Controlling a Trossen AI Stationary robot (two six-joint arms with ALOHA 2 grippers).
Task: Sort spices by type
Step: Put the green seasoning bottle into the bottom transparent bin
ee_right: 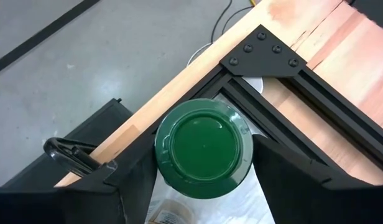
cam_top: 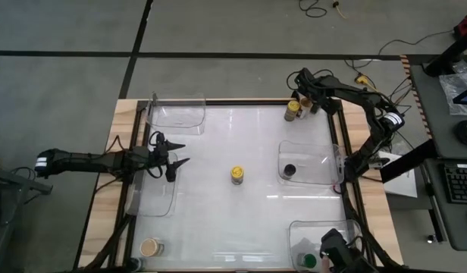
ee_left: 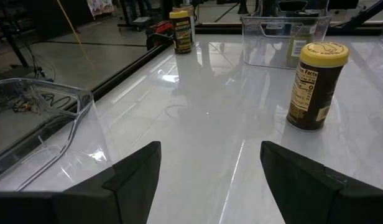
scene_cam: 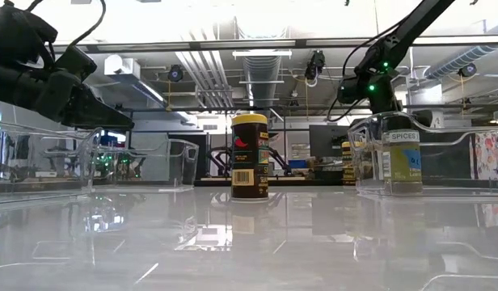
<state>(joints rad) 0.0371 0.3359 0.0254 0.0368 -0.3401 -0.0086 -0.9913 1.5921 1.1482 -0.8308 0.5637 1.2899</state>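
Observation:
My right gripper (cam_top: 299, 96) is over the table's far right corner, open around a green-lidded spice jar (ee_right: 204, 146) that the arm hides in the high view. Beside it stands a yellow-lidded jar (cam_top: 293, 112). Another yellow-lidded jar (cam_top: 237, 174) stands upright at the table's middle. A black-lidded jar (cam_top: 289, 171) stands in the clear tray at mid right (cam_top: 324, 152). A tan-lidded jar (cam_top: 150, 246) is near left and a green lid (cam_top: 309, 262) shows near right. My left gripper (cam_top: 183, 154) waits open at the left side. My right gripper has the green-lidded jar between its two fingers (ee_right: 132, 186), which stand open on opposite sides of the lid's rim (ee_right: 160, 158). The fingers slant down from above. I cannot tell whether the jar's base rests on the table.
Clear trays sit at far left (cam_top: 177, 114), left (cam_top: 154, 193) and near right (cam_top: 324, 235). A dark object (cam_top: 340, 254) stands by the near right tray. The black frame and wooden edge (ee_right: 260, 50) close the corner under my right gripper. The white tabletop (cam_top: 218, 220) lies bare around the middle jar.

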